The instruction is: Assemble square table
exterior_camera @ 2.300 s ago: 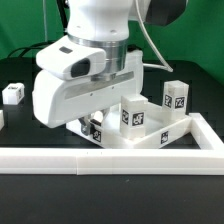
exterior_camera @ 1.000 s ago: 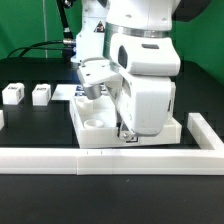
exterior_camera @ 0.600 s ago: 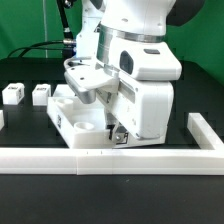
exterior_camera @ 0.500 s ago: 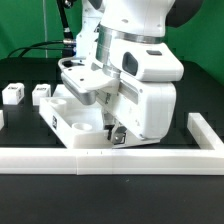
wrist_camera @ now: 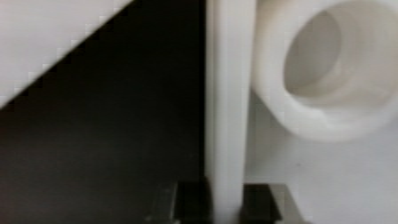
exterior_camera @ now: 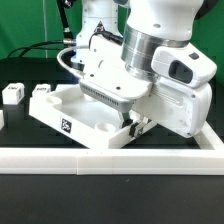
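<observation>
**Claw pinching slab rim: slip and snag risk**

My claw (exterior_camera: 140, 124) is clamped on the edge of the square table's slab (exterior_camera: 88, 120). The wrist view shows the thin rim (wrist_camera: 226, 100) running between my two dark pads (wrist_camera: 178, 203), with a corner hole (wrist_camera: 334, 70) just beside it. The slab sits mid-desk (exterior_camera: 30, 195), turned at an angle. Its tag (exterior_camera: 66, 125) faces about 7 o'clock in the exterior view. I cannot tell whether my side of it is lifted off the desk, because the arm hides that. Two loose legs (exterior_camera: 12, 93) (exterior_camera: 42, 92) lie at 9 o'clock of the slab, the nearer one just beside its corner. The border bar (exterior_camera: 100, 157) runs along 6 o'clock, near the slab's front edge. Legs are already in some of the holes, so I judge the assembly to be partly done.

Risks, as I judge them:
- The grip is on a thin edge only, so a quick swing could make the slab pivot or slide out of the pads.
- The corner at 9 o'clock could sweep into the nearer leg and push it aside.
- The front edge could catch the border bar at 6 o'clock, jam, and twist the slab in my grip.
</observation>
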Tool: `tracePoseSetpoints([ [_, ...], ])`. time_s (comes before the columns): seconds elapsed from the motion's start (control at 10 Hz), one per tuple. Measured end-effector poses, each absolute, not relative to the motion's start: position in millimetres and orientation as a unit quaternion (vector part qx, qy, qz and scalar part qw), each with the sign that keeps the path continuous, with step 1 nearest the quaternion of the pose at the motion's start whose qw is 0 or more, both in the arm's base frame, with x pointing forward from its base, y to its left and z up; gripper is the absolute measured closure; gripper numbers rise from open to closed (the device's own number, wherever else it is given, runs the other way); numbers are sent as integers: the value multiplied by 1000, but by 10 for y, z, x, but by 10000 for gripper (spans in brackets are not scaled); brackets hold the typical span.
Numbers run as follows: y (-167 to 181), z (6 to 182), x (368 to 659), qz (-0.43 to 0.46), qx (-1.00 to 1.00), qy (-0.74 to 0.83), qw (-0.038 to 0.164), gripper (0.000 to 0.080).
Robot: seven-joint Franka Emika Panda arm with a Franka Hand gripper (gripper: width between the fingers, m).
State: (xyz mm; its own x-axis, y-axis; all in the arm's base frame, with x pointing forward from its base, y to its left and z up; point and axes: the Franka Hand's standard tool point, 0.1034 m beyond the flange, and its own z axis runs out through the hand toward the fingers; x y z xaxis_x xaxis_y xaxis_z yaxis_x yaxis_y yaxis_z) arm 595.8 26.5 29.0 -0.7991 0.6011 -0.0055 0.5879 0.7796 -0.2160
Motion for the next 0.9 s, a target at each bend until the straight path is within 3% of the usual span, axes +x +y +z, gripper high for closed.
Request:
tracePoseSetpoints([
  [0.3,228,257,5903,108,-238,-964,44,739],
  [0.4,415,229,5885,81,-183,-979,40,739],
  [0.6,646,177,5903,48,-195,-980,14,739],
  [0.9,627,156,5891,49,-195,-980,13,739],
])
